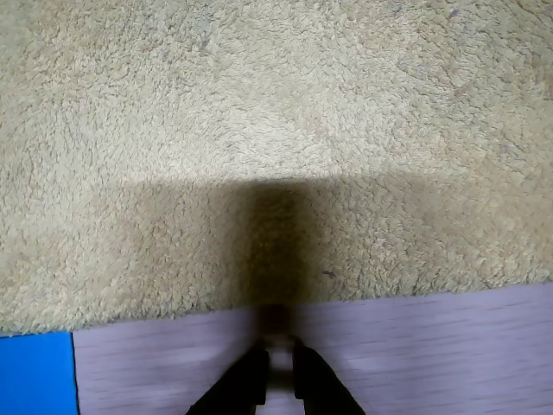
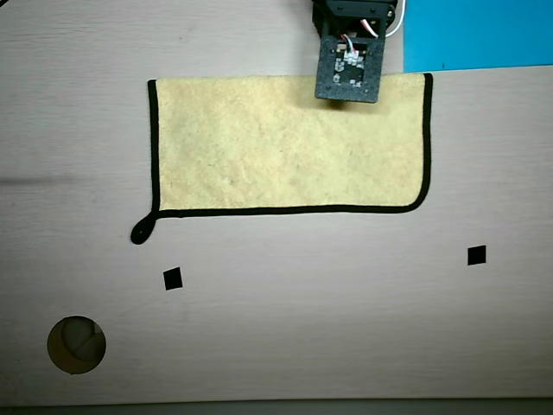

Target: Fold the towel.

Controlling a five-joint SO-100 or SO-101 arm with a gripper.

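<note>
The towel is lying flat on the worktop; the jaws are hovering at its edge, slightly parted, gripping nothing.

We couldn't see the gripper properly: the wrist view's bottom edge cut it off, and overhead the arm's black board hid it, plus part of the towel top edge.

Setting: a robot test bench. Indicators: a pale wood-grain tabletop with two black square markers, a round cable hole, a blue sheet, and an exposed circuit board on the arm.
</note>
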